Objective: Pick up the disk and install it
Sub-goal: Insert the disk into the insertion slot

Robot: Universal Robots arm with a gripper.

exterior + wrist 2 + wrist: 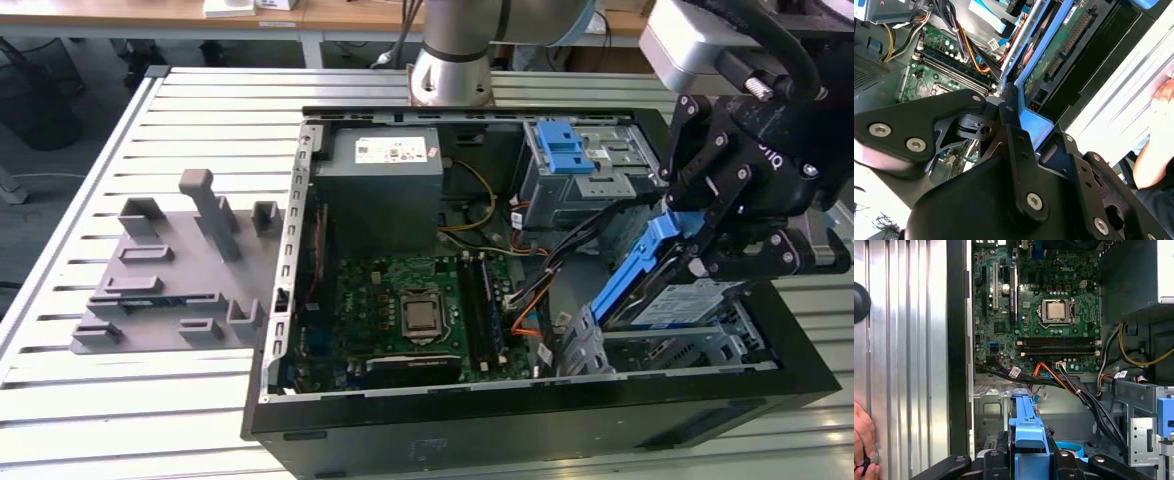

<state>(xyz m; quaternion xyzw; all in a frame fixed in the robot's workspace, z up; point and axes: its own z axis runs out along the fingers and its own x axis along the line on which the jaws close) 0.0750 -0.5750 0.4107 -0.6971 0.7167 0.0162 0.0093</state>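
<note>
Exterior view: black pincer grips flat, blue-railed disk.

Matt black gripper, disk of silver-grey metal with blue plastic rails, ribbed bare-metal table

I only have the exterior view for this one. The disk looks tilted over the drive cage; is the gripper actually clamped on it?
Observer: Yes. In the second wrist view the gripper has its jaws shut on the blue rail of the disk.
Operator: Which face shows there?
Observer: The green circuit-board side.
Operator: Anyone nearby?
Observer: In the first wrist view a person's hand is over the slatted table beside the computer case.
</note>
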